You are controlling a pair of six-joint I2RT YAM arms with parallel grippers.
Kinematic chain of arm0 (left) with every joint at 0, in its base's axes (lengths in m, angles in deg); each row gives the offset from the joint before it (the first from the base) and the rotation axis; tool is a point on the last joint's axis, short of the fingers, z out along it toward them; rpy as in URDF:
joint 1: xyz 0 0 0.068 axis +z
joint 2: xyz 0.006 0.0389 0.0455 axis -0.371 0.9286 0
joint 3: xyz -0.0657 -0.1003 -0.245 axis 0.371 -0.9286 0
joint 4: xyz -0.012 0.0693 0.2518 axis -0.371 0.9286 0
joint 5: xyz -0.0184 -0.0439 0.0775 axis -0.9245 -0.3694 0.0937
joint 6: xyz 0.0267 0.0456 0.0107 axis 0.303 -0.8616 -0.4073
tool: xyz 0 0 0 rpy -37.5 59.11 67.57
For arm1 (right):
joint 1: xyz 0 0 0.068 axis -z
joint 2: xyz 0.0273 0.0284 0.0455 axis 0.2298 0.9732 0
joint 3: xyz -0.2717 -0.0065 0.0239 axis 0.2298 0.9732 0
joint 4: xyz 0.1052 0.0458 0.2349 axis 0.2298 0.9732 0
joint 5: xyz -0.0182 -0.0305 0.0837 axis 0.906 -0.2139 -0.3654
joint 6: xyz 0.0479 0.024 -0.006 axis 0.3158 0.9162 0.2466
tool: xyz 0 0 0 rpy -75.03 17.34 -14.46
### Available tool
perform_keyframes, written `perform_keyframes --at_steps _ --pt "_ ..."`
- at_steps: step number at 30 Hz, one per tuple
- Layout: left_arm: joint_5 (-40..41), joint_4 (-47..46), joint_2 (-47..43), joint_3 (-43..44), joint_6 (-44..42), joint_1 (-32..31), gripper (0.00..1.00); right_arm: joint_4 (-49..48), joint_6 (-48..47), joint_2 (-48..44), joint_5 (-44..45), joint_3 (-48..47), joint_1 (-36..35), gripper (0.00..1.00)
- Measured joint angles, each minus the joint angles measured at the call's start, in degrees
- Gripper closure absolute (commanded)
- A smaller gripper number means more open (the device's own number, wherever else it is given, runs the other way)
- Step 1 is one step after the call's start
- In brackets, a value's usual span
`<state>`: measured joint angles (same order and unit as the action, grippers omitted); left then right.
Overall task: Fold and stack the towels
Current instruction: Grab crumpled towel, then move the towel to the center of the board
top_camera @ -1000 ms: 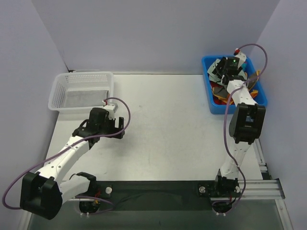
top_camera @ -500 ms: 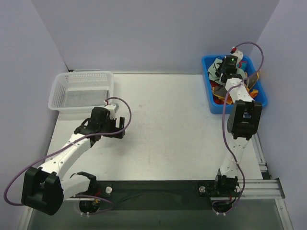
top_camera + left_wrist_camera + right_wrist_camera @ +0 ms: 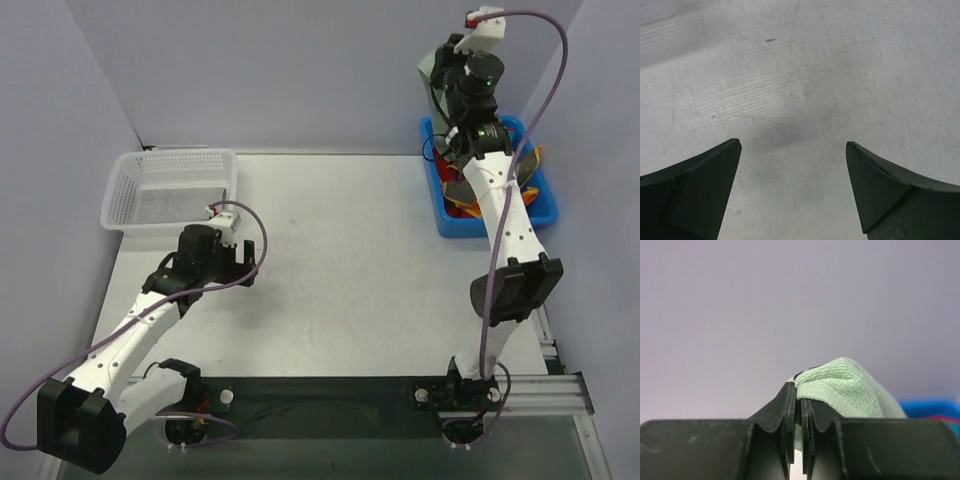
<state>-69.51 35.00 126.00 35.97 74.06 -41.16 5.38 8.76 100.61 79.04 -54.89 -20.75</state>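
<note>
In our right hand [image 3: 796, 395] sits a pale green towel [image 3: 845, 385], clamped: the fetching step. Next we'd lay it flat below our wide-spread left hand [image 3: 793, 145].

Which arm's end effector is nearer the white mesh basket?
Left. The left end effector, open, hovers over the table near the basket; the right end effector, clamping a green towel, is high above the blue bin.

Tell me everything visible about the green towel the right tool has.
The green towel is pale green terry cloth, bunched into a rounded fold. The right tool is shut and pinches one edge of it. In the top view it hangs crumpled, held up over the blue bin. No print shows, and most of it is hidden.
</note>
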Motion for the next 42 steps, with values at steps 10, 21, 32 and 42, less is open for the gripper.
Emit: perform_keyframes --at_steps 10,21,32,42 --pt "2.14 0.0 -4.59 0.0 0.48 0.0 0.03 -4.46 -5.22 -11.21 -3.87 -5.4 -14.45 1.0" --pt "6.27 -0.02 -7.61 -0.42 1.99 0.0 0.04 0.98 4.9 -32.26 -11.98 49.2 -31.8 1.0" --pt "9.18 -0.68 -9.35 -1.05 7.15 -0.02 0.11 24.44 18.12 -40.81 -25.33 72.02 -50.36 0.35" --pt "6.84 -3.13 2.29 -1.33 15.56 -8.94 0.1 28.81 15.41 -41.57 -17.99 65.96 -42.71 0.3"
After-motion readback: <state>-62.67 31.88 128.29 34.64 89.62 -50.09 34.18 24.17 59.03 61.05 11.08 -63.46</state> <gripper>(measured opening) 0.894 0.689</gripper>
